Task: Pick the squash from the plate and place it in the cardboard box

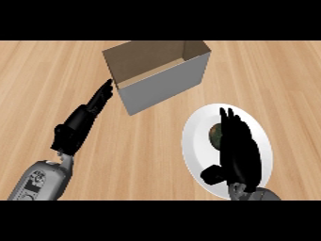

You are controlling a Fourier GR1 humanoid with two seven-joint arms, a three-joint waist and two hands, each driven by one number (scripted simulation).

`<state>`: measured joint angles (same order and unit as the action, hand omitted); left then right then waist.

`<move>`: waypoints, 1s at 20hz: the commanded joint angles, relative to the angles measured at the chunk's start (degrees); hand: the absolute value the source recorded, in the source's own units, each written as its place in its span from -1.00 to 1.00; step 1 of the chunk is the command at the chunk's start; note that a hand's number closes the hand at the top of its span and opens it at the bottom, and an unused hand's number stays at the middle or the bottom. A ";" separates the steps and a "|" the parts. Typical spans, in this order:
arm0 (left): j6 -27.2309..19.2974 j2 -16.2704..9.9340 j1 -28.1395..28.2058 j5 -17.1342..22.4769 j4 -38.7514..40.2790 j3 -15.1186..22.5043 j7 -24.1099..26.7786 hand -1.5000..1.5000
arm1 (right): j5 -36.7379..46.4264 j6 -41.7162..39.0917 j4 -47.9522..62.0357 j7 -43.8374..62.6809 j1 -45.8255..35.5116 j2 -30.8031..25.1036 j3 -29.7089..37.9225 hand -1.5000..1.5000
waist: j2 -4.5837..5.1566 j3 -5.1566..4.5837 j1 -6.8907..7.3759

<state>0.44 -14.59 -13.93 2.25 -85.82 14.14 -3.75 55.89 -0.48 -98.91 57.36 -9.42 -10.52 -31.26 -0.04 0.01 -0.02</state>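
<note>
The squash [216,133] looks dark green and rounded, but only a small part of it shows at the left of the right hand [238,150], so I cannot tell its long axis or which way it points. It lies on the white plate [194,141] at the near right of the wooden worktop [37,84], under the right hand, whose straight fingers lie together over it, while the open cardboard box [159,75] stands farther away, left of the plate, and nothing shows inside it. The left hand [86,113] is stretched with straight fingers pressed together, and its fingertips are just beside the left wall of the box.
</note>
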 commanded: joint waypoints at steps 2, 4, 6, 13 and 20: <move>1.82 1.88 3.77 -2.03 0.60 -1.37 4.42 0.00 | 2.07 -1.65 2.84 -1.02 -0.03 3.29 1.78 -1.00 | 0.03 -0.01 0.06; 1.25 2.97 1.29 -3.12 -0.86 -1.44 0.29 0.00 | 0.39 -5.68 2.65 -1.25 -0.98 3.12 3.57 -1.00 | 0.03 -0.01 0.02; -0.07 4.60 1.77 -4.48 -1.37 -0.57 0.07 0.00 | 0.72 -0.28 10.09 -5.40 -1.41 4.79 4.34 -1.00 | 0.07 0.00 0.13; 5.06 3.92 3.81 -4.66 -4.65 -3.28 -2.30 0.00 | 2.86 -3.36 8.96 -5.21 1.27 6.92 5.37 -1.00 | 0.01 0.00 0.09; 6.57 5.52 1.96 -6.01 -0.07 -6.92 -0.22 0.00 | 5.43 -1.54 12.49 -8.28 2.64 8.45 7.24 -1.00 | 0.02 -0.01 -0.04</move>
<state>5.70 -9.68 -11.98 -3.22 -87.33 8.81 -4.78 59.01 -3.08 -86.80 49.07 -9.24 -3.78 -23.15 -0.13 -0.08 0.01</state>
